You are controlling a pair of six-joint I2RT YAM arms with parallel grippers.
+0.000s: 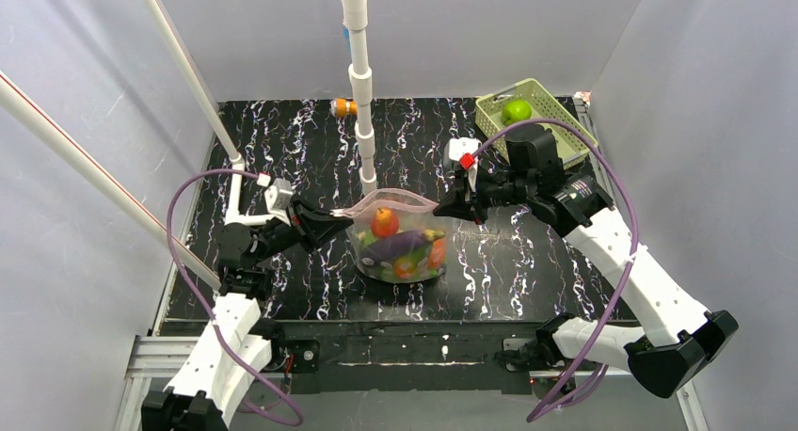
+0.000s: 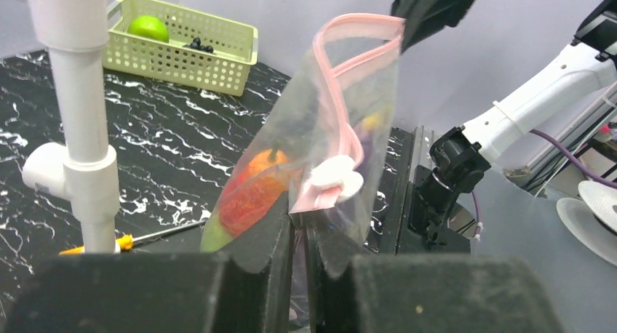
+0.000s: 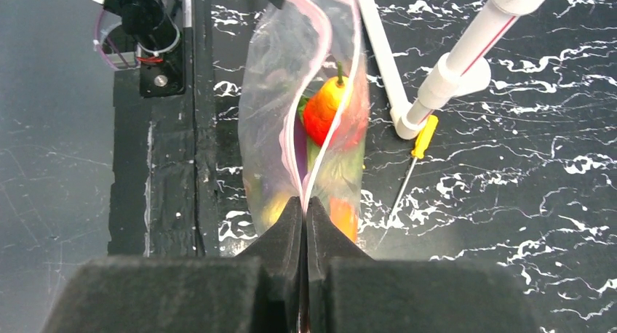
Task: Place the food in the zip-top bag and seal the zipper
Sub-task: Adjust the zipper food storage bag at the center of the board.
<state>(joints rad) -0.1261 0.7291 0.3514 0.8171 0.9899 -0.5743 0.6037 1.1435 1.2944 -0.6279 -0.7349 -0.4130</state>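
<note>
The zip-top bag [image 1: 400,247] hangs upright over the middle of the table, held at both ends of its mouth. Inside are an orange-red fruit [image 1: 383,222], a purple eggplant [image 1: 395,246] and other orange and green food. My left gripper [image 1: 341,220] is shut on the left end of the pink zipper [image 1: 395,199]; in the left wrist view my left gripper [image 2: 300,227] pinches the bag below a white slider [image 2: 335,177]. My right gripper [image 1: 444,205] is shut on the right end, and the right wrist view shows my right gripper [image 3: 304,202] there. The zipper's [image 3: 320,71] two sides stand apart between the grippers.
A pale green mesh basket [image 1: 555,120] with a round green melon [image 1: 516,110] stands at the back right. A white pipe stand [image 1: 362,120] rises just behind the bag. A yellow-handled screwdriver [image 3: 420,140] lies near its foot. An orange piece [image 1: 343,106] lies at the table's back edge.
</note>
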